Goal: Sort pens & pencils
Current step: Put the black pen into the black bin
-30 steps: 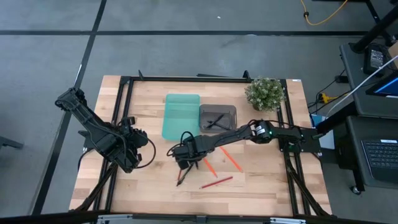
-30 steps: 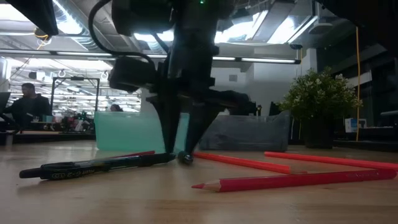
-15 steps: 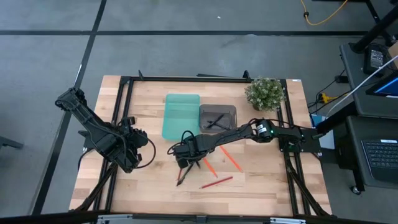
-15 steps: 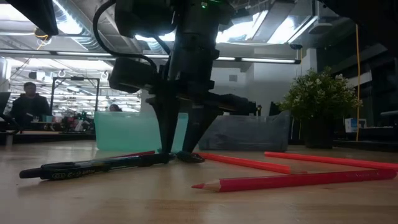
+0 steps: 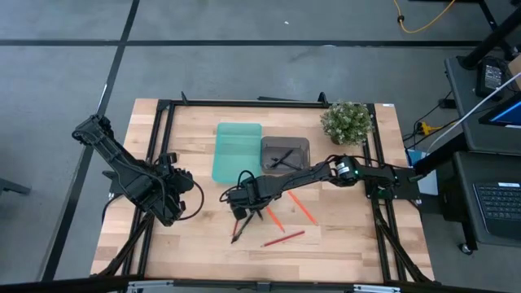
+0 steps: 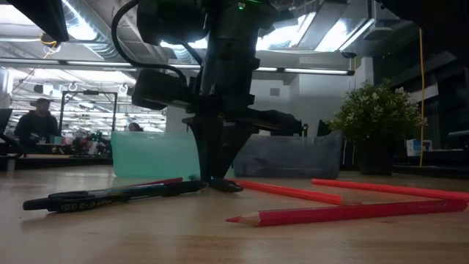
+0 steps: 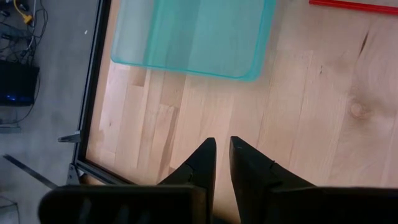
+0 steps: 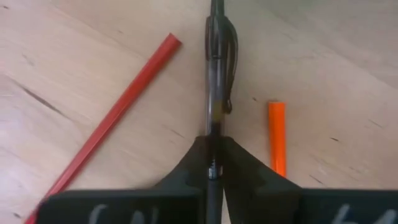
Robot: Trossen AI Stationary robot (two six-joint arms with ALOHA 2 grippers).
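A black pen (image 5: 237,229) lies near the middle of the table, with my right gripper (image 5: 241,213) shut on it from above. Red and orange pencils lie beside it: one (image 5: 283,238) toward the near edge, one (image 5: 303,208) to the right, and a short orange one (image 8: 277,138) close to the fingers. The grey tray (image 5: 285,145) holds black pens; the teal tray (image 5: 237,151) stands to its left. My left gripper (image 7: 222,155) waits over the table's left part, its fingers nearly together with nothing between them. My right gripper pinches the black pen's barrel (image 8: 214,124) between its two fingers, near the pen's far end, just behind the clip. The fingers (image 6: 212,165) point down from above and stand on either side of the barrel. The pen (image 6: 110,196) lies on the table.
A potted plant (image 5: 346,122) stands at the far right corner. Black frame rails (image 5: 163,146) run along the table's left, right and far sides. Bare wood lies along the near edge. A person (image 6: 33,121) sits in the room behind.
My right gripper's fingers, spread on either side of the black pen's far end, have closed on it. The pen stays lying on the table.
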